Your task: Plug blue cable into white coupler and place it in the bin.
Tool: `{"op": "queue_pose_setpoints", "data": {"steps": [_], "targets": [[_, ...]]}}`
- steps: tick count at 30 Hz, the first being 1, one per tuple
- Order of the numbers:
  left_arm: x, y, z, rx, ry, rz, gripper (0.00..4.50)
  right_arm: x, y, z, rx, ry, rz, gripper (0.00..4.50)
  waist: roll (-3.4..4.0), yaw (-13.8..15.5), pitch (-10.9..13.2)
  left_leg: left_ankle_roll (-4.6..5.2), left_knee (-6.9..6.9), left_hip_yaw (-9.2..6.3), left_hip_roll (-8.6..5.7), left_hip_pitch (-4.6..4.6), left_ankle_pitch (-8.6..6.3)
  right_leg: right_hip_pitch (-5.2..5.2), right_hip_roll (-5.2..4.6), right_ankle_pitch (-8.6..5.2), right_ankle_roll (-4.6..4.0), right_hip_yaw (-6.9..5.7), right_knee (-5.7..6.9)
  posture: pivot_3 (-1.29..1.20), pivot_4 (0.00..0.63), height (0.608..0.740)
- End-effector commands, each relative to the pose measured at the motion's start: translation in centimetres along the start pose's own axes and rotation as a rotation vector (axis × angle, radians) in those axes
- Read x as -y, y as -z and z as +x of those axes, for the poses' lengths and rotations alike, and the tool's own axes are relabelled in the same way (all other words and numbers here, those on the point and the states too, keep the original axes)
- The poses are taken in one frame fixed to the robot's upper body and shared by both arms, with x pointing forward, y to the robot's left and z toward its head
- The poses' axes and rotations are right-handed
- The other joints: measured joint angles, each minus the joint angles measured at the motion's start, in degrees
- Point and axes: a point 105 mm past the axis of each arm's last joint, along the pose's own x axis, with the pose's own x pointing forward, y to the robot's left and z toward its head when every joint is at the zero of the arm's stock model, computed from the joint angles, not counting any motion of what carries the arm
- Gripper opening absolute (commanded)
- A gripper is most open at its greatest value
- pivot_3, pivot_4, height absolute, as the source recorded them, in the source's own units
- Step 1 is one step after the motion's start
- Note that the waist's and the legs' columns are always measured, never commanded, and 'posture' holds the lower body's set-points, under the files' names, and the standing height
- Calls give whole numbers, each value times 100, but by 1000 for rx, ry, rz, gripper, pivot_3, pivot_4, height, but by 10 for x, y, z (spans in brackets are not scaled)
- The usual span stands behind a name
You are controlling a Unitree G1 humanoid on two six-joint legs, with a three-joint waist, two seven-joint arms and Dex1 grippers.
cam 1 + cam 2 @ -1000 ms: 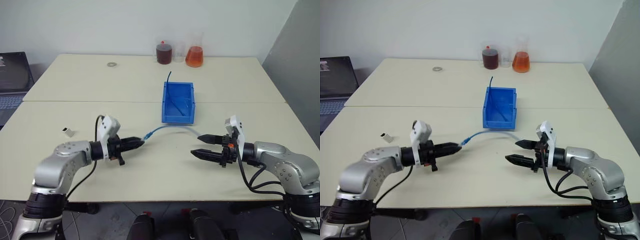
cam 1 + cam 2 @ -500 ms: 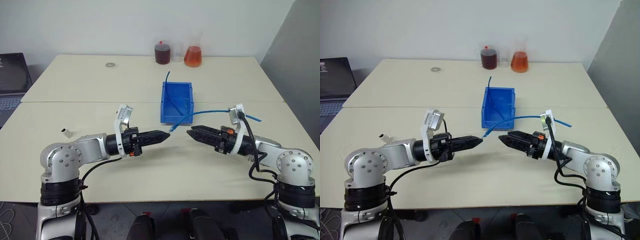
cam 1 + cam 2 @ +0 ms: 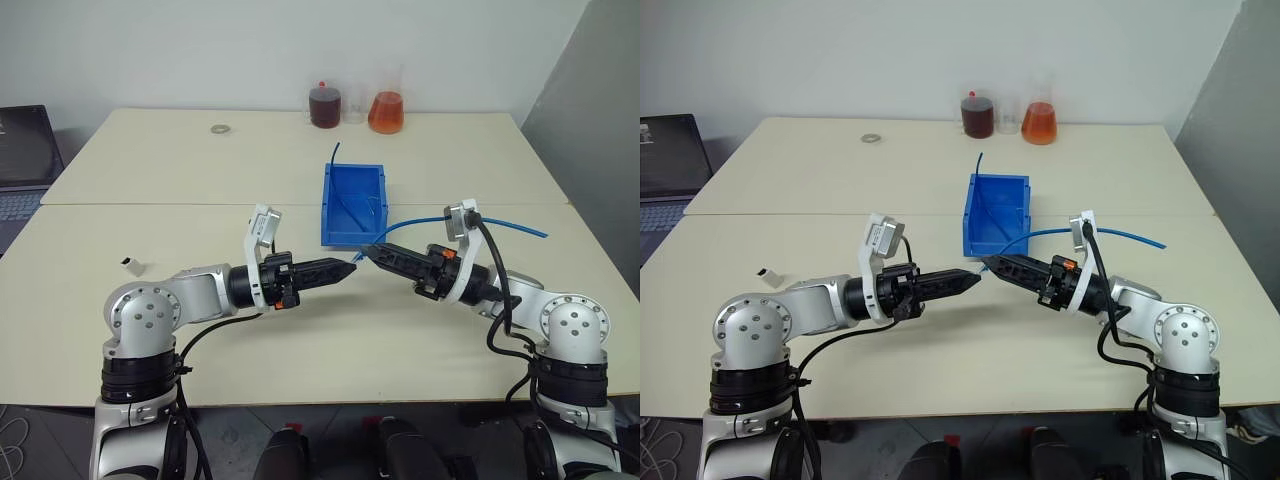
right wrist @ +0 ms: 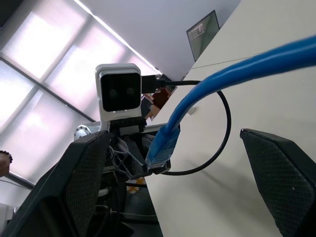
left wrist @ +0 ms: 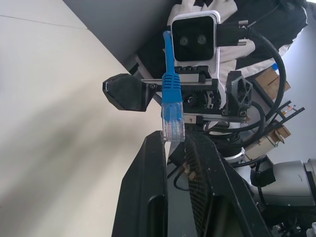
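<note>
Above the table's near half, the left gripper (image 3: 345,270), clamped on the blue cable's (image 5: 172,106) clear plug, meets the right gripper (image 3: 378,251), whose fingers stand apart around the cord. The white coupler (image 3: 132,265) lies well apart, unplugged; a thin grip could let the plug slip. Beyond waits the bin (image 3: 352,235).

A pale table (image 3: 150,170) made of 2 tops, joined by a seam running left to right. The bin (image 3: 353,207) sits mid-table. At the far edge stand 3 glass vessels; a ring (image 3: 220,129) lies far left, the coupler (image 3: 133,265) near left.
</note>
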Motion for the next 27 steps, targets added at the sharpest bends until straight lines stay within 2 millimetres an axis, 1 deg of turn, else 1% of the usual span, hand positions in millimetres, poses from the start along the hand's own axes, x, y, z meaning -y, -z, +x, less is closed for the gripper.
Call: {"op": "queue_pose_setpoints", "data": {"steps": [1,6,8,15,16,18,23,25,27], "targets": [[4,-1,2,8,26,13,254,-15,-5,3,13,-67,-16,3993,0,0,0,0,0,0,0,0,0,0,0,0,0,0,0,0,150,740],[5,1,2,4,26,13,254,-14,-5,1,5,-66,-8,2661,0,0,0,0,0,1,0,-1,0,0,0,0,0,1,-1,0,150,740],[4,1,2,5,24,15,254,-14,-5,1,3,-74,-5,2239,0,0,0,0,0,0,0,-1,0,0,0,0,0,1,-1,0,150,740],[3,-1,1,12,18,16,254,-16,-1,-1,-25,-92,-7,345,0,0,0,0,-1,1,0,-1,0,-1,0,0,1,1,-3,0,150,740],[3,-1,1,12,17,17,254,-16,0,-1,-28,-93,-8,231,0,0,0,0,-1,1,-1,-2,0,-1,0,0,1,1,-3,0,150,740],[3,0,1,14,15,20,254,-17,1,-2,-40,-96,-12,140,0,0,0,0,-1,1,-1,-2,0,-1,0,0,1,1,-3,0,150,740],[3,0,2,14,6,39,254,-16,4,-2,-54,-94,-21,113,0,0,0,0,-2,1,0,-3,0,-2,0,-1,1,2,-4,0,150,740],[2,-1,0,24,5,43,958,-14,3,-1,-51,-81,-28,110,0,-1,0,0,-2,1,-1,-3,0,-2,0,-1,1,2,-4,0,150,740],[3,-2,-2,30,5,46,1300,-13,0,0,-43,-72,-33,110,0,-2,0,0,-2,1,0,-2,0,-2,1,-1,1,2,-4,0,150,740]]}}
